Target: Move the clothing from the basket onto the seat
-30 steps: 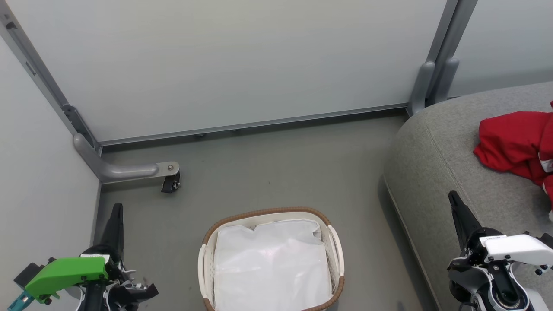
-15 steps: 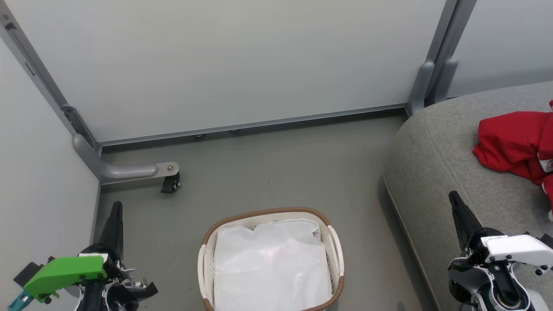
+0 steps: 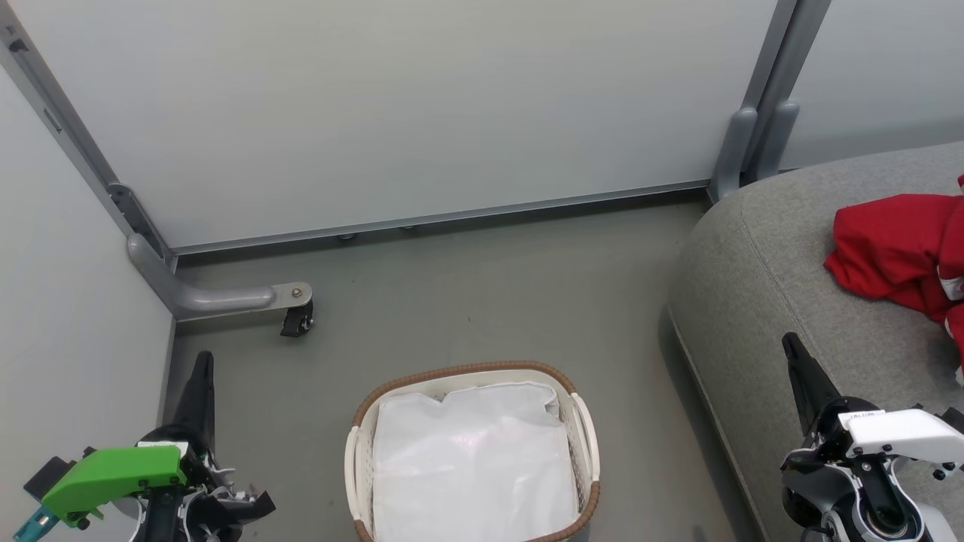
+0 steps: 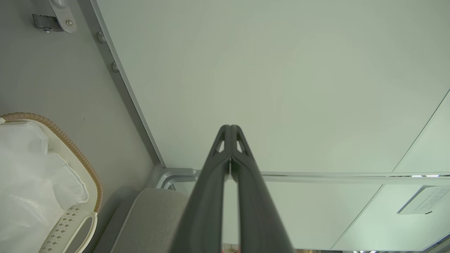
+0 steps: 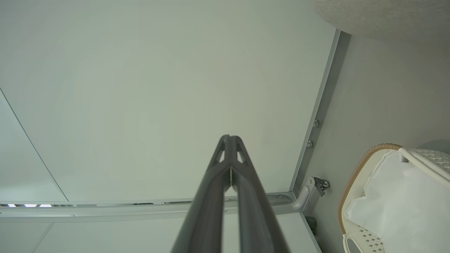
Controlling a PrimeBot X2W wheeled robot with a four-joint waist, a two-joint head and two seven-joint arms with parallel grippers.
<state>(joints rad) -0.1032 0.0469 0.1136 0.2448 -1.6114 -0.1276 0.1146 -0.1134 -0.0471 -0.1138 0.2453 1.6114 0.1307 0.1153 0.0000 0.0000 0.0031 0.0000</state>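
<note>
Grey floor (image 3: 482,301) is bounded by pale wall panels (image 3: 414,113). Red clothing (image 3: 900,248) lies bunched on the grey seat (image 3: 761,286), at the right edge of the head view. Basket (image 3: 467,370) stands on the floor, well apart from the clothing, with its white liner (image 3: 474,459) inside. Left gripper (image 3: 202,360) and right gripper (image 3: 788,340) flank the basket. Both have their jaws fully closed, fingers pressed together, gripping nothing.

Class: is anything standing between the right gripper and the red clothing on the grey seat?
Nothing visible does: only bare seat separates the shut right gripper from the clothing, which lies on that cushion.
</note>
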